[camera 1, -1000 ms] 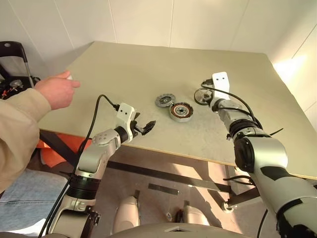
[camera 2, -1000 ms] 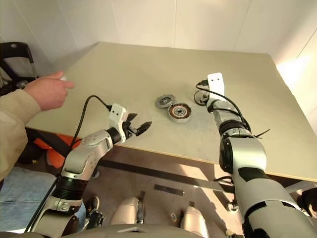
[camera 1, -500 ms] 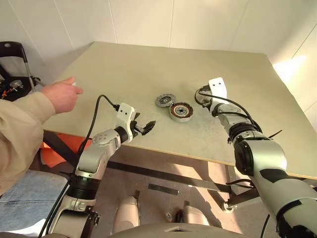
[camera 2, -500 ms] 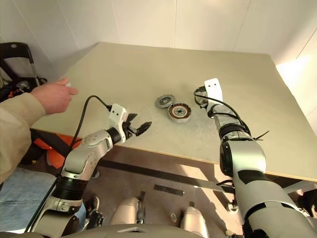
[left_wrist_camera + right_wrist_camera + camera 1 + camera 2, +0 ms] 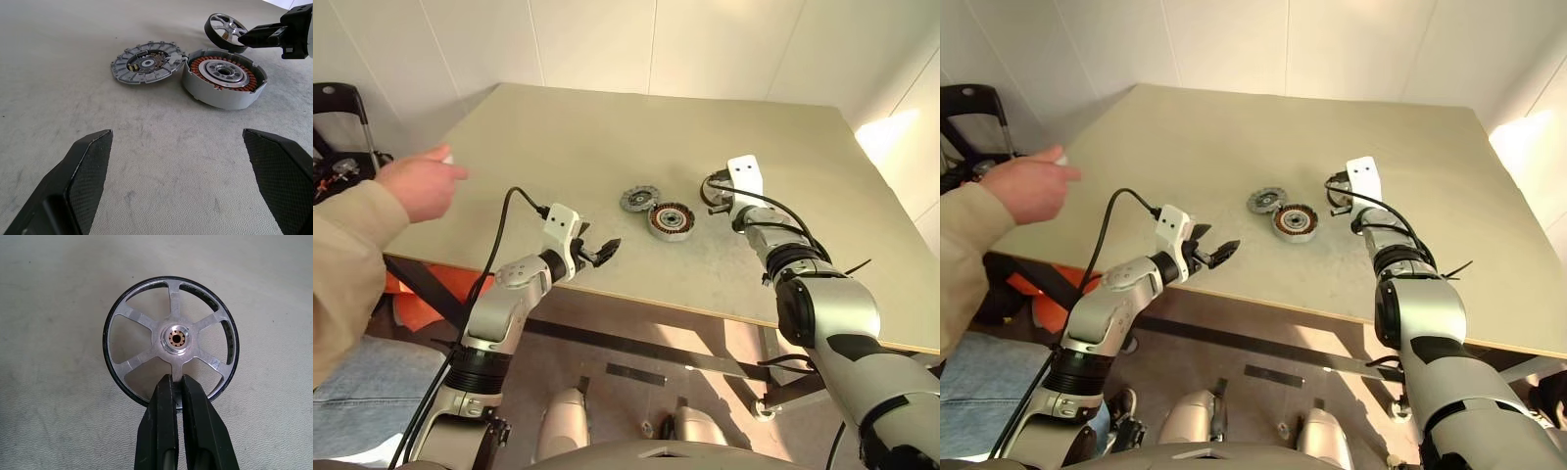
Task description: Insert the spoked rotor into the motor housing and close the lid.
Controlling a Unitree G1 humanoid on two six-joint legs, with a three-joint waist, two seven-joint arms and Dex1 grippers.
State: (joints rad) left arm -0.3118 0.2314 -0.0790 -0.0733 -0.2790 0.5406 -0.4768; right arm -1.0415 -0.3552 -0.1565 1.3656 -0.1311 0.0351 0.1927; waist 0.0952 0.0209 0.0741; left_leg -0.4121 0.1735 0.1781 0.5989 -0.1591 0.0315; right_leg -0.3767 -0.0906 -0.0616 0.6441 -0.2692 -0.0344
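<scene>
At the near edge of the tabletop (image 5: 548,137) the left gripper (image 5: 604,252) hovers with its fingers spread wide and nothing between them, pointing toward the parts further in. Past it, near the middle, the housing (image 5: 671,219) sits open with its copper windings up, and the lid (image 5: 639,199) lies flat just beside it, touching its wall on the robot's left. A little further and to the right is the rotor (image 5: 171,340). The right gripper (image 5: 177,382) is closed narrow on its near rim, right where one spoke meets the dark ring. The rotor seems to me light and stiff, a thin metal wheel with open gaps. Its smooth rim may slip or swing in such a small pinch at one edge, so a hold at the spoke root like this one looks sensible, and it should be kept level when it goes over the housing. At the far left a person's hand (image 5: 419,184) is held above the tabletop's edge. Compared with one second ago, the right gripper has come from about a quarter open to shut on the rotor, the left arm has not changed, and the person's hand has shifted a little.
</scene>
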